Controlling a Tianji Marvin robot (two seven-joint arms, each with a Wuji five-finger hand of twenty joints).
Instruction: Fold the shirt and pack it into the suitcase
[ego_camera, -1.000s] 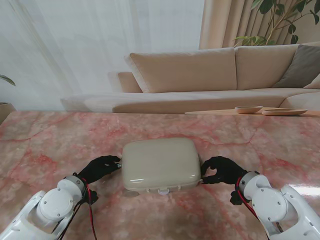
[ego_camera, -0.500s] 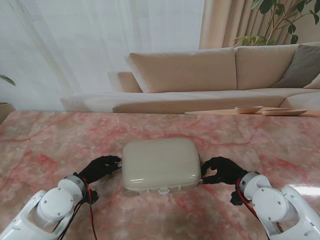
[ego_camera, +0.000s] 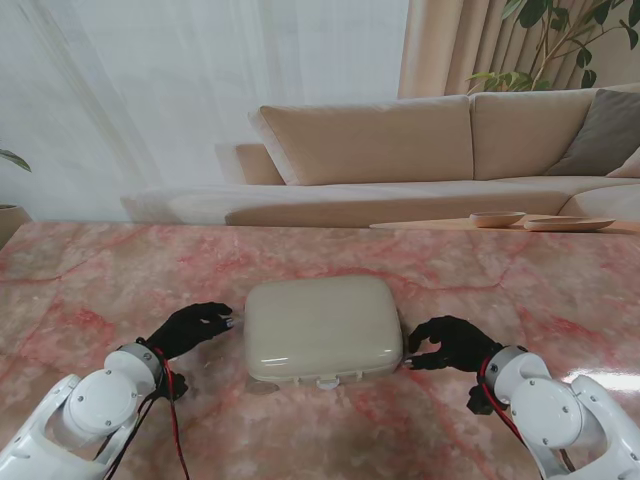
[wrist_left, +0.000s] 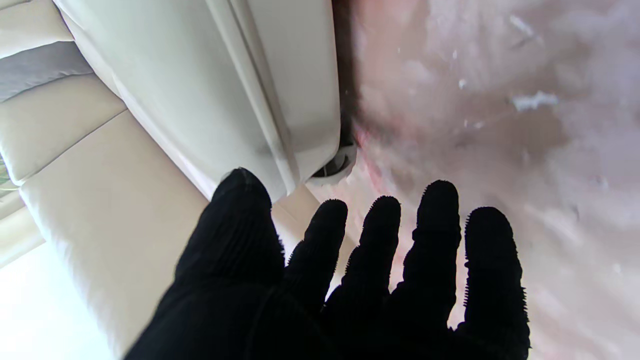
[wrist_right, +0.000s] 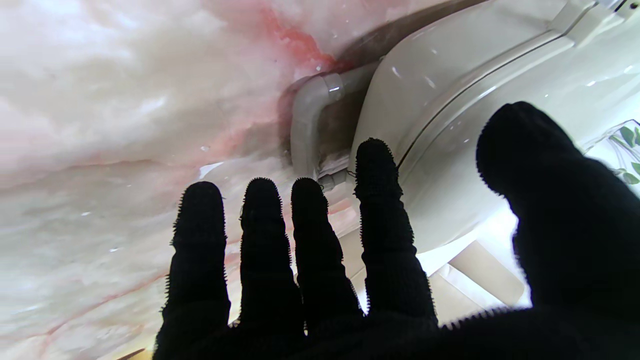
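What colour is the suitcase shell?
The suitcase is a plain pale beige-cream, with no pattern. It shows best in the stand view.

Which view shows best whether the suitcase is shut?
The stand view: the whole suitcase shows, lid down, latches toward me. The wrist views show only its side seam, beyond the left hand and the right hand.

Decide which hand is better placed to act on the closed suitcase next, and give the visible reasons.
Probably the right hand: its fingertips sit at the suitcase side. The left hand is open with a visible gap between it and the case.
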